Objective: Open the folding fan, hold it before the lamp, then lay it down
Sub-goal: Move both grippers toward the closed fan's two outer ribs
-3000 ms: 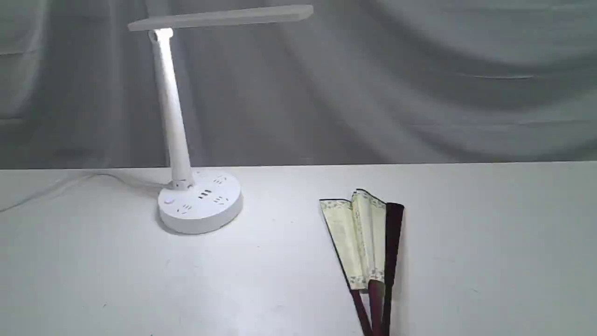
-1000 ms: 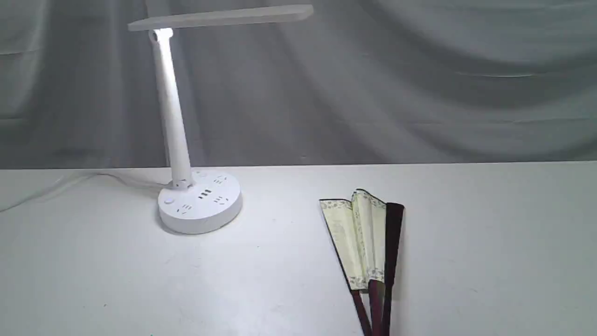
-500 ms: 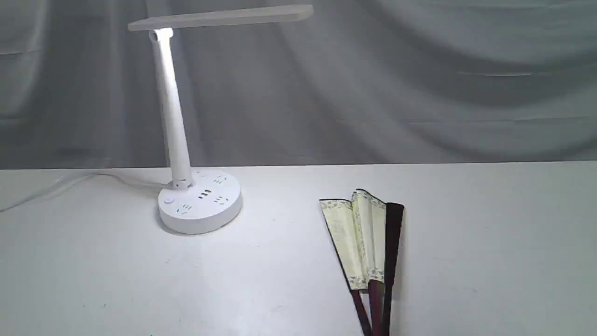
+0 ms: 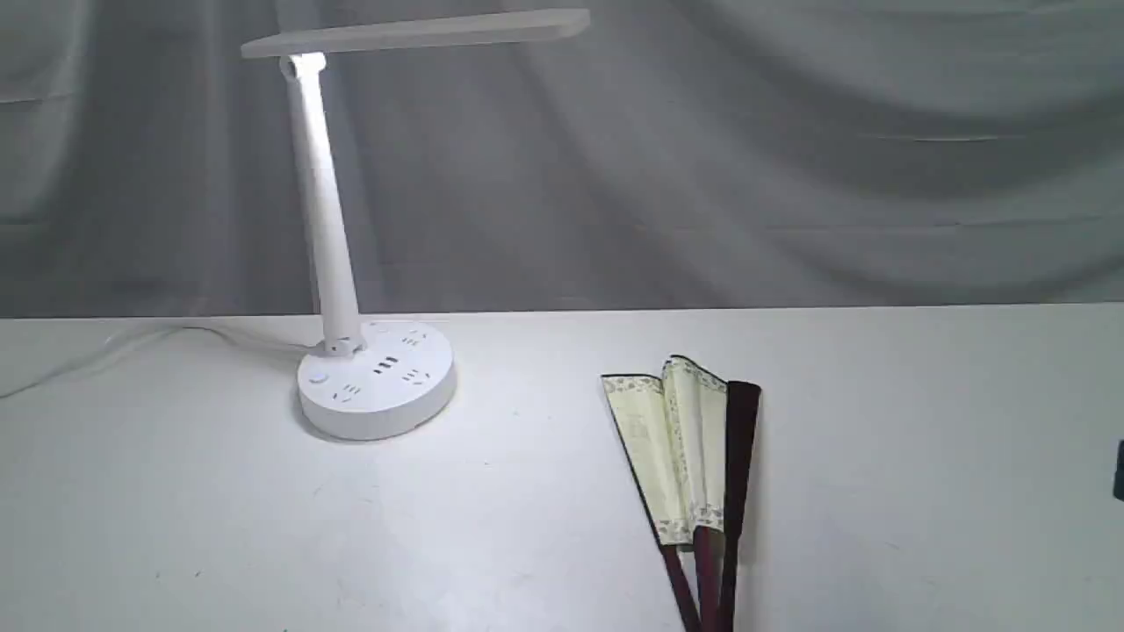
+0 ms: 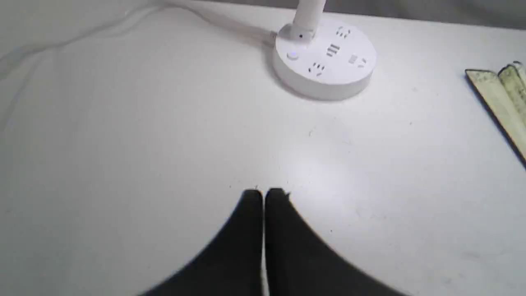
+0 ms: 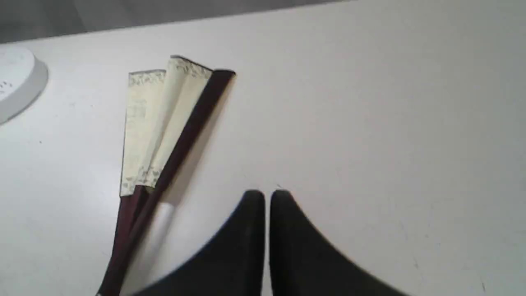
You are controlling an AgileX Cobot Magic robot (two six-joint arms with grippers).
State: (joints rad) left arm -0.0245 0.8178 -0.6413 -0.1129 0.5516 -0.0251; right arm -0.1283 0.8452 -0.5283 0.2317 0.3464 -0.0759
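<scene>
Left gripper (image 5: pixel 263 192): two black tapered fingers (image 5: pixel 246 230) pressed side by side, a hairline slit between the tips, empty. Right gripper (image 6: pixel 267 193): matching black pair, tips drawn together with a narrow seam, empty. Exterior view: shows just a dark sliver (image 4: pixel 1120 470) at the right edge, too small to identify.
</scene>
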